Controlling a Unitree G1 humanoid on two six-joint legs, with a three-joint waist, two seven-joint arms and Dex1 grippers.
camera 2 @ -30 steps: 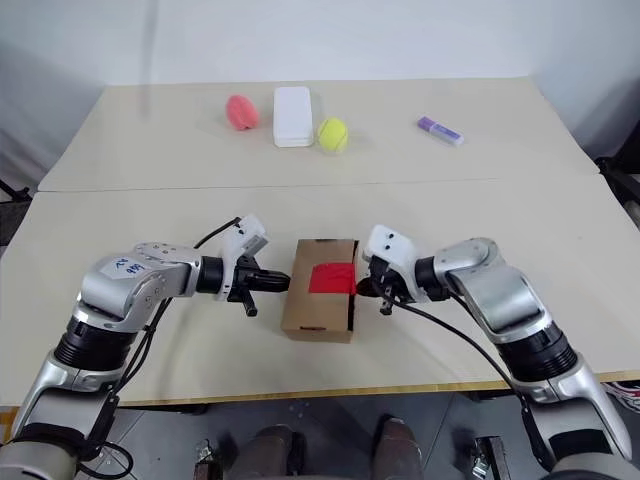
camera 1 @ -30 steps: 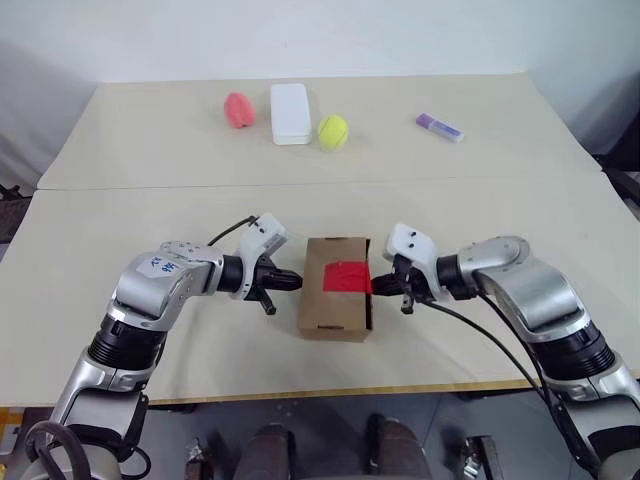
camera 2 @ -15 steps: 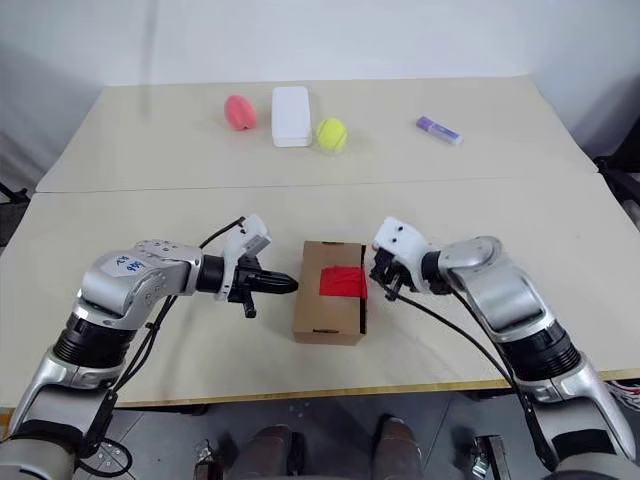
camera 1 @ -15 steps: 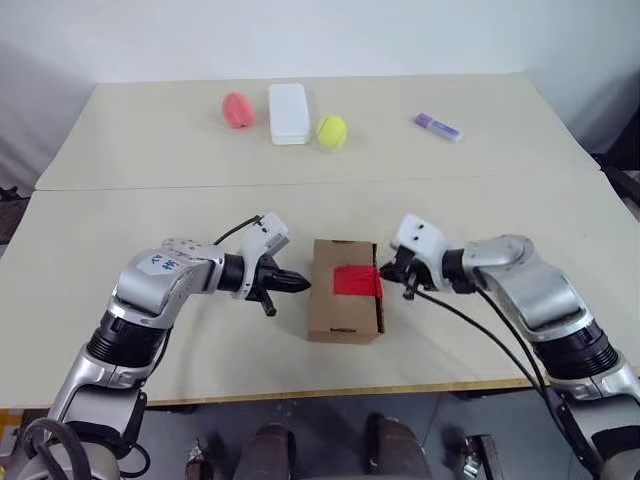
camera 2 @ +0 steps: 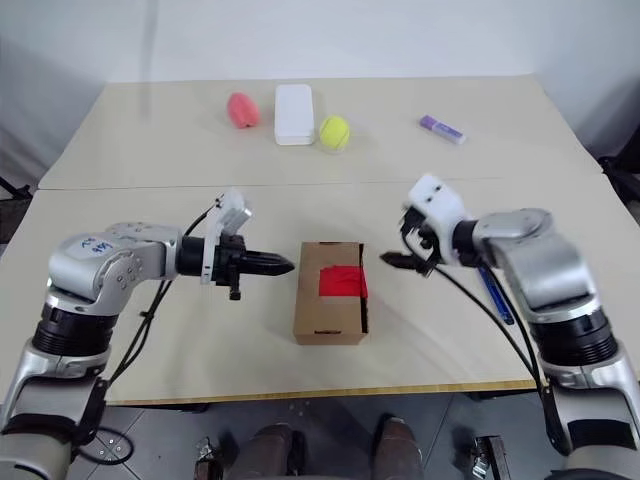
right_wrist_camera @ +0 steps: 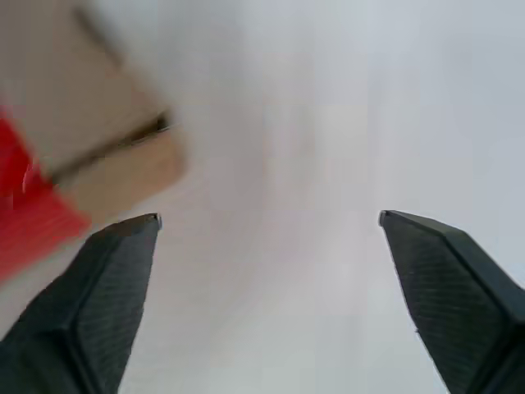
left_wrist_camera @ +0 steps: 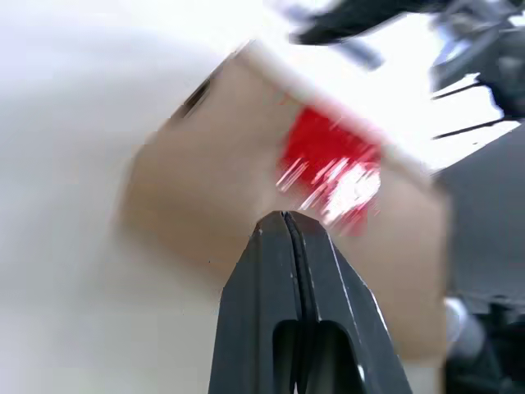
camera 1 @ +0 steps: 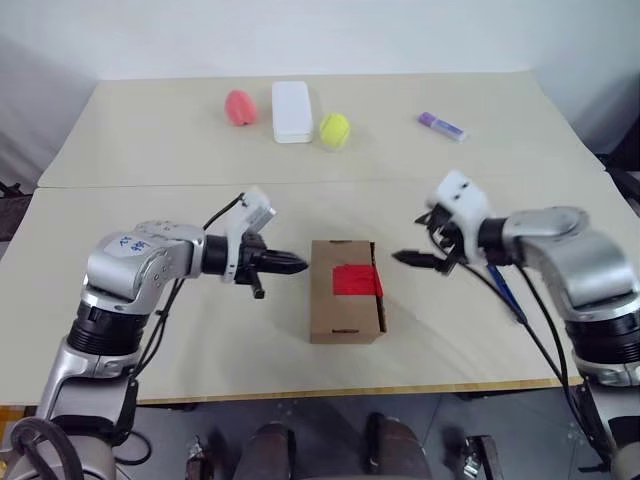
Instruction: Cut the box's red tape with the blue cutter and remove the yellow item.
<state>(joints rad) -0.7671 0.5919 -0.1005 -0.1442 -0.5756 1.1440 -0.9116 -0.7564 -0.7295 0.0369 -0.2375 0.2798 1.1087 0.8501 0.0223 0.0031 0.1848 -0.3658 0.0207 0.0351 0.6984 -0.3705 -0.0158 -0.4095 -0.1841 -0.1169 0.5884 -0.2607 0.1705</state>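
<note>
Box (camera 1: 346, 290) sat on the near table (camera 1: 150, 330) between both arms, flaps shut, red tape (camera 1: 355, 280) uncut across the top. Left gripper (camera 1: 290, 265) hung just left of the box, fingers pressed together, empty. Right gripper (camera 1: 412, 260) hung just right of the box, fingers spread wide, holding nothing. Blue cutter (camera 1: 503, 290) lay on the table to the right, partly hidden behind the right forearm, untouched. Yellow item not visible, probably inside the box.

Step looked like backing the open right gripper off the box; cutting not begun. Next move likely calls for the right gripper to swing left and down to the box and close at the red tape.

Surface was two pale beige tabletops butted together. At the far side: pink egg (camera 1: 238, 107), white case (camera 1: 290, 111), tennis ball (camera 1: 334, 129), purple marker (camera 1: 440, 126). White wall behind.
</note>
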